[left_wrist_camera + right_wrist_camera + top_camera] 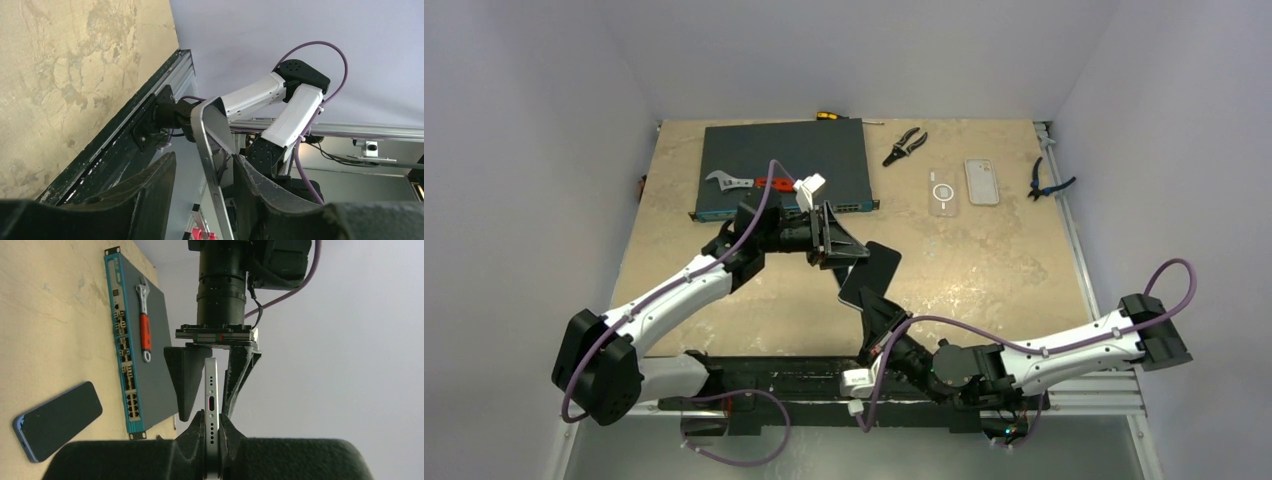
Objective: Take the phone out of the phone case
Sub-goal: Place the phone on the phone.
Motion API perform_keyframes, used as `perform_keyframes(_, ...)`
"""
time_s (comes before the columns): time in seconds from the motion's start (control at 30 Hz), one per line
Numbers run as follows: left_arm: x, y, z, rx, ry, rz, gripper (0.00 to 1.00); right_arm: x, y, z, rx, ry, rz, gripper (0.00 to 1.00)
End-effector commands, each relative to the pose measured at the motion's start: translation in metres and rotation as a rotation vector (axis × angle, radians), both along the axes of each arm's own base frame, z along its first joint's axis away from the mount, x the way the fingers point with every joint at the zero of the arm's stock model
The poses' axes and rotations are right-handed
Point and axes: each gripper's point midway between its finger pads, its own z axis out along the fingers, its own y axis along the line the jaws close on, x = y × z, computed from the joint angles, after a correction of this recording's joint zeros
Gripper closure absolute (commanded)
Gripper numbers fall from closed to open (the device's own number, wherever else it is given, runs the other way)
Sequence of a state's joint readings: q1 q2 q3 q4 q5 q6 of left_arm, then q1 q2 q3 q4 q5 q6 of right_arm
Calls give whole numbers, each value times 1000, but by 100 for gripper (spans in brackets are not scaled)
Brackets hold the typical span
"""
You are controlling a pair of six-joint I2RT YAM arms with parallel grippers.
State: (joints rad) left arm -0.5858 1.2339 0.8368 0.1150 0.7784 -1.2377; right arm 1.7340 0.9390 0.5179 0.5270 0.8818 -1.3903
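the phone (211, 385) hangs in the air above the middle of the table (984, 270), between the 2 grippers. the right gripper (212, 422) comes in from the near side and is clenched on the phone at the edge with the charging port, 1 finger pressed to each face. the left gripper (205, 159) reaches in from the far left and straddles the same phone just beyond those fingers. its jaws are parted, with a clear gap between the phone and 1 finger and the other finger just beside it, so it is not yet gripping. a blue phone (57, 420) lies flat on the table below. at the far left sits a grey network switch (774, 160) with a red-handled wrench (749, 183) on top. a clear case (944, 192) lies far right, well apart.
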Motion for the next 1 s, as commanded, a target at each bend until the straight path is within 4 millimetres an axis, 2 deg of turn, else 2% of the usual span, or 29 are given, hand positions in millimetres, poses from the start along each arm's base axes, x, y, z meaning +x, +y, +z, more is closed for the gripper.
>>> perform_keyframes(0.0,-9,-5,28,-77,-87,-37,58,0,-7,14,79,-1,-20,100)
perform_keyframes(0.03,-10,-6,29,-83,-89,-39,62,-1,-6,12,74,-3,-17,100)
perform_keyframes(0.13,-13,-11,34,-109,-92,-41,93,-2,-6,8,72,-2,-12,100)
perform_keyframes(0.17,-13,-11,36,-113,-88,-36,100,-3,-6,7,72,-2,-12,100)
perform_keyframes(0.33,-14,-9,44,-141,-87,-6,100,-2,-8,4,74,-1,-17,100)
perform_keyframes(0.37,-14,-9,44,-144,-81,-3,95,-2,-9,4,74,-1,-19,100)
perform_keyframes(0.43,-15,-9,44,-149,-70,-1,75,-2,-9,3,72,-2,-19,100)
perform_keyframes(0.5,-17,-10,44,-153,-68,-8,64,-2,-10,4,70,-4,-21,100)
perform_keyframes(0.6,-23,-12,45,-159,-75,-33,60,-3,-9,4,68,-7,-21,100)
perform_keyframes(0.63,-25,-14,46,-161,-80,-41,62,-3,-9,3,65,-8,-21,100)
perform_keyframes(0.77,-29,-16,47,-164,-86,-56,91,-4,-6,2,61,-11,-16,100)
perform_keyframes(0.83,-29,-17,47,-168,-88,-58,100,-5,-5,3,62,-12,-11,100)
perform_keyframes(0.97,-29,-16,56,-191,-114,-30,100,-7,-1,2,64,-1,-4,100)
